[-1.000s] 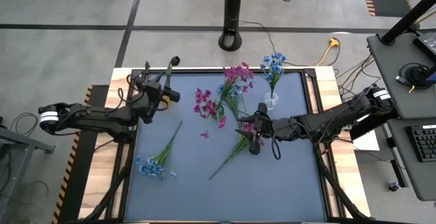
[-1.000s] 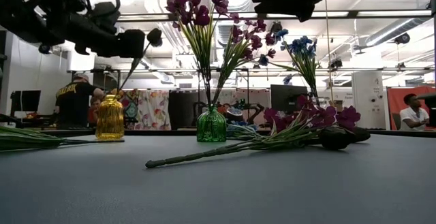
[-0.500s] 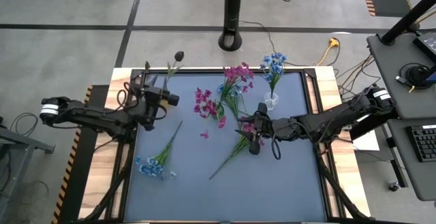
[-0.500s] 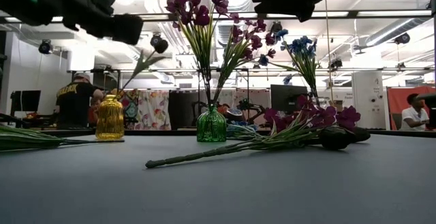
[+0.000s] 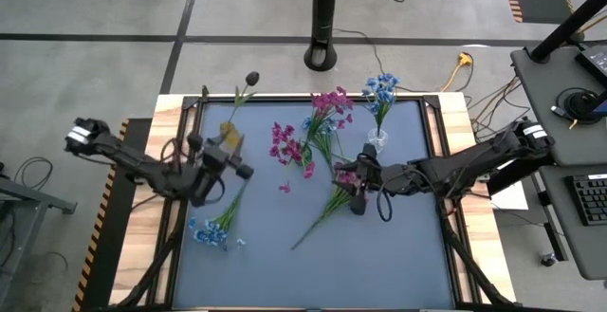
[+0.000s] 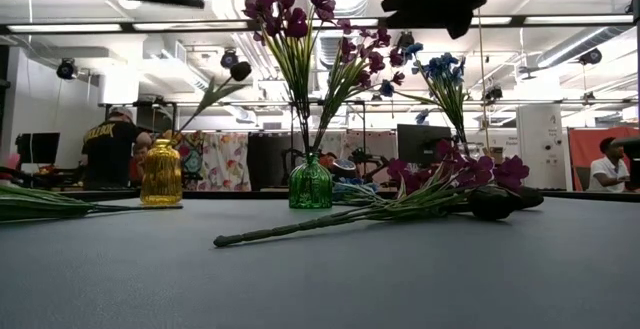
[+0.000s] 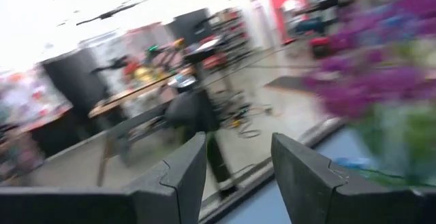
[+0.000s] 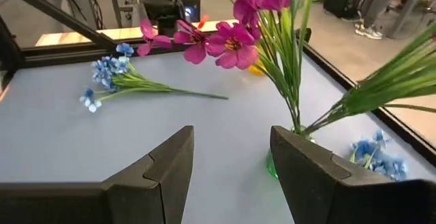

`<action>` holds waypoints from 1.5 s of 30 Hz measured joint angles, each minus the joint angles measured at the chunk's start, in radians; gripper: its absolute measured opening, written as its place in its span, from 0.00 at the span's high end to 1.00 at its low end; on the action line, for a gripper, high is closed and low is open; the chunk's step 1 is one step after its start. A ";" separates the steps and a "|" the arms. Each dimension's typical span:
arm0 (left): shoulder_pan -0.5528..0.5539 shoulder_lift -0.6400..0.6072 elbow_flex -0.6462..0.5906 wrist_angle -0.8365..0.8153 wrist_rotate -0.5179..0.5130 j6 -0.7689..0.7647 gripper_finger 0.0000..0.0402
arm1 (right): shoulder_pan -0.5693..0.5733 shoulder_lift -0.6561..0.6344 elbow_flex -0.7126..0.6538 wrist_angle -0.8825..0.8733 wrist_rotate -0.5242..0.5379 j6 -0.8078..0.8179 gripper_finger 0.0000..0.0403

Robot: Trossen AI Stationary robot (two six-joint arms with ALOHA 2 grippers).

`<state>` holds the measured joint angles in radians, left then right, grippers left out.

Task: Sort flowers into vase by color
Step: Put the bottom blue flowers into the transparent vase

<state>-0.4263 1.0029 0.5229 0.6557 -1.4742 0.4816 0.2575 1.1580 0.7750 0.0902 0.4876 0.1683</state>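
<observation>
Sorting what lies loose means more than two stems to lift, judging by the bench (image 5: pixel 398 265). The light blue sprig (image 5: pixel 213 229) lies flat near the left front, its blooms towards the front edge and its stem running back towards the left hand (image 5: pixel 237 165). That hand hangs above the stem's bare end, fingers apart with nothing between them. The magenta sprig (image 5: pixel 327 206) lies at mid-bench, its head below the right hand (image 5: pixel 357 196), which hangs well above the bench with its fingers parted too and, as far as the wrist view shows, grips nothing.

For the blue sprig, the likely next pick for the left hand, it is best to come down over the bare stem, not the blooms, with the fingers set across the stem. Pinch near the middle so the head does not droop, then lift clear before swinging.

The clear vase (image 5: pixel 377 141) with blue flowers stands at the back right, close beside the green vase (image 6: pixel 310 184) full of magenta. The approach should come from above, stem end down, to avoid brushing either bunch. The dark bud (image 6: pixel 240 70) stands alone in the yellow vase (image 6: pixel 161 174) at the back left; keep the arm from knocking it.
</observation>
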 joint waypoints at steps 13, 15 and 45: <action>-0.351 0.273 0.246 -0.009 -0.098 0.021 0.63 | 0.036 -0.063 0.165 -0.481 -0.316 0.243 0.54; -0.380 0.323 0.299 -0.009 -0.098 0.031 0.63 | 0.047 -0.048 0.212 -0.593 -0.343 0.274 0.54; -0.479 0.725 0.497 -0.803 0.641 -1.322 0.63 | 0.260 0.003 0.344 -1.138 -0.365 0.677 0.54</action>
<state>-0.9054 1.7275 1.0199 -0.1478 -0.8329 -0.8402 0.5171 1.1614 1.1187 -1.0477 0.1230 0.8451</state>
